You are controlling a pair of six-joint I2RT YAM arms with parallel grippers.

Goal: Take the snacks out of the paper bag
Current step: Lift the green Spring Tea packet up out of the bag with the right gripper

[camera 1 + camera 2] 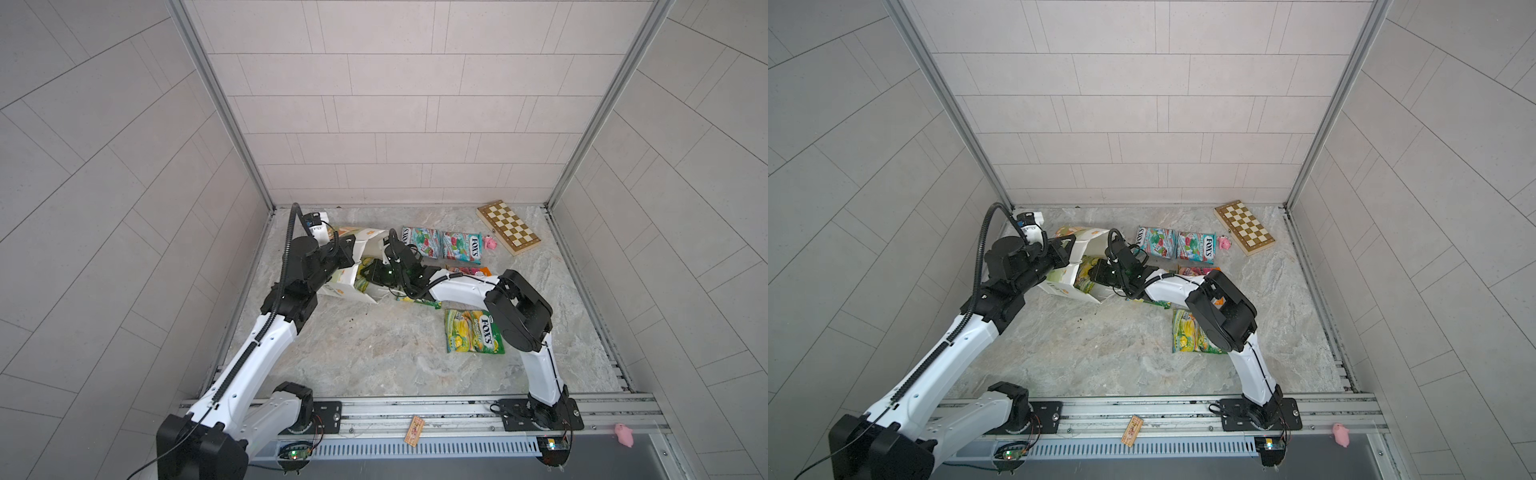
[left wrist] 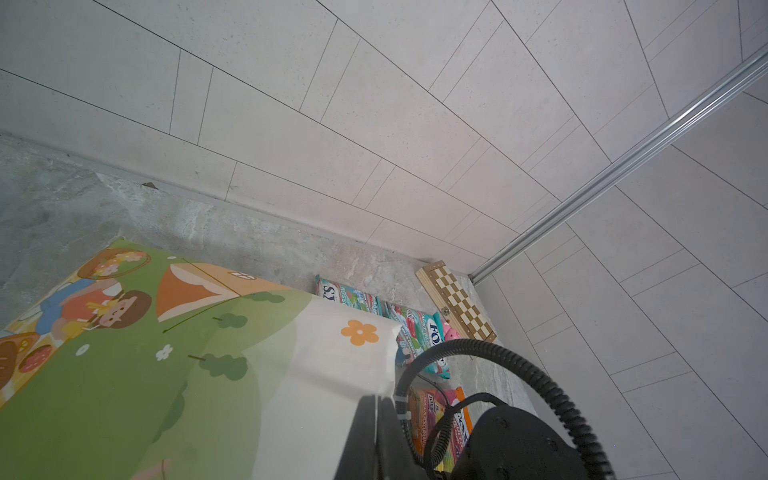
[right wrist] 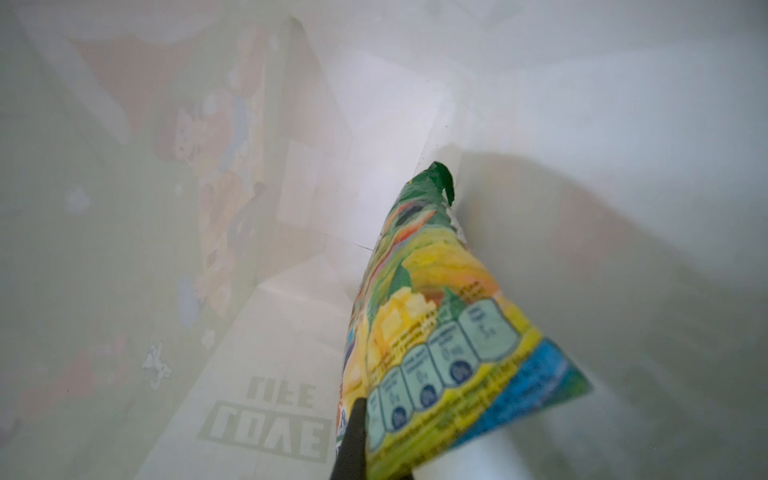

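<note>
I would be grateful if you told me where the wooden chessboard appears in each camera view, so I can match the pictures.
Top view: the chessboard lies in the table's far right corner.
Top view: the same far right corner.
Left wrist: at the foot of the metal corner post, against the wall.
Right wrist: not in it; only the paper bag's inside and a green-yellow packet show.
Shared landmark: the pink toy pig beside the board.

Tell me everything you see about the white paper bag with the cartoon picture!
The white paper bag lies tipped on its side at the back left of the grey marbled table, mouth facing the right arm. One side shows a green cartoon picnic and an orange flower; green lettering shows through from inside. Its thin paper is creased. The left gripper pinches its rim; the right gripper reaches inside, holding a green-yellow candy packet.
</note>
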